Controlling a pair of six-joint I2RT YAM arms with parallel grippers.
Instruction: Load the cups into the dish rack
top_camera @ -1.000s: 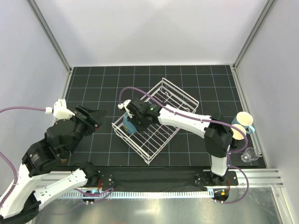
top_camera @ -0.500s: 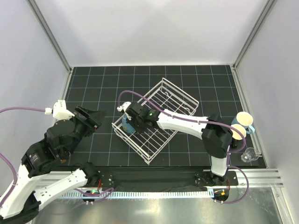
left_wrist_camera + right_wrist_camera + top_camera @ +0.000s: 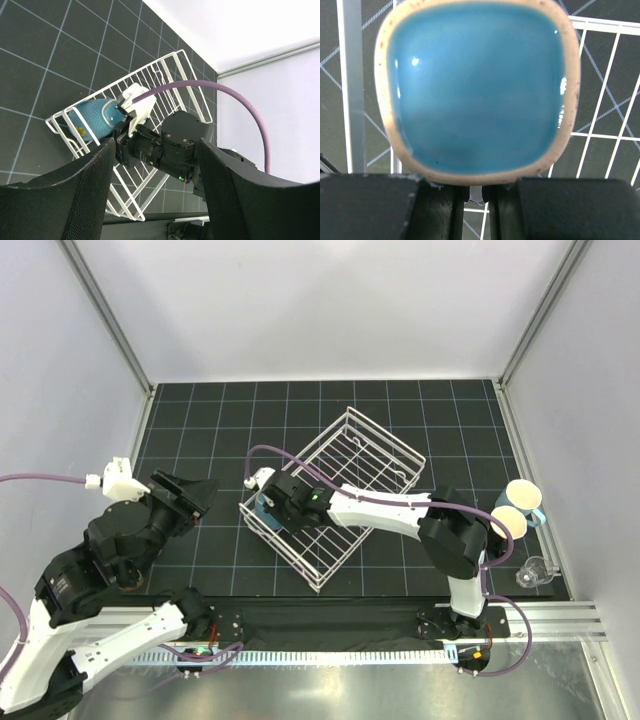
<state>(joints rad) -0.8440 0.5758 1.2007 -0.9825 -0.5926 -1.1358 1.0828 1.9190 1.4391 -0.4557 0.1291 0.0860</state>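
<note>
The white wire dish rack [image 3: 352,453] stands askew mid-table. My right gripper [image 3: 271,502] reaches into its left corner, shut on the blue handled mug [image 3: 266,510]. The mug is upright against the rack's left wall in the left wrist view [image 3: 94,120]. In the right wrist view its blue inside [image 3: 477,90] fills the frame above my nearly closed right gripper [image 3: 479,192], with rack wires [image 3: 600,135] behind. My left gripper [image 3: 190,494] is open and empty, raised left of the rack. A pale blue handled mug [image 3: 525,495], a beige cup [image 3: 510,523] and a clear glass cup [image 3: 533,572] stand at the right edge.
The right arm [image 3: 180,142] stretches across the rack's near half. Metal frame posts [image 3: 530,315] and white walls bound the black gridded mat [image 3: 200,410]. The front rail [image 3: 560,615] runs along the near edge.
My right gripper has carried the blue mug further left into the rack's left corner. My left arm has shifted slightly left.
</note>
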